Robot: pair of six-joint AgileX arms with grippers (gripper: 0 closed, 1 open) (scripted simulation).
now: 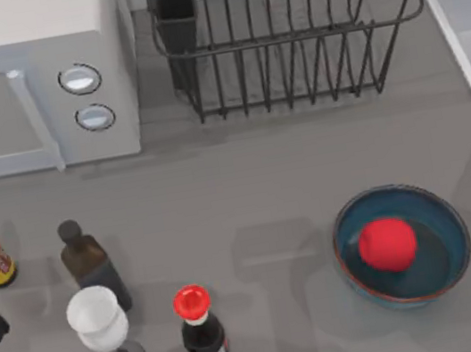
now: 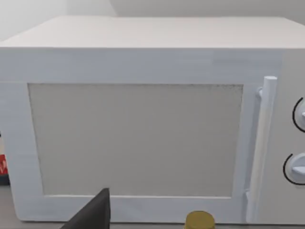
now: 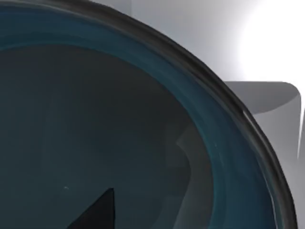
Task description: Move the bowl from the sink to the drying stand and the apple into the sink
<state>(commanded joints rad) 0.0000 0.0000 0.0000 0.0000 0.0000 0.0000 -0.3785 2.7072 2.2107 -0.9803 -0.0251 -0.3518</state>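
Apple (image 1: pixel 386 244) sits inside a bowl (image 1: pixel 402 244) on the bench (image 1: pixel 247 192), left of the sink (image 1: pixel 464 29). Another bowl (image 3: pixel 119 124) is close under the right wrist, so probably the sink one. Can't tell either jaws' state.

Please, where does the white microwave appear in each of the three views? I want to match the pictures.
Top view: the microwave stands at the top left, left of the drying stand.
Left wrist view: the microwave is seen from the front, its door facing the camera.
Right wrist view: here a teal bowl is seen close, from inside.
Shared landmark: the white door handle, with two knobs beside it.
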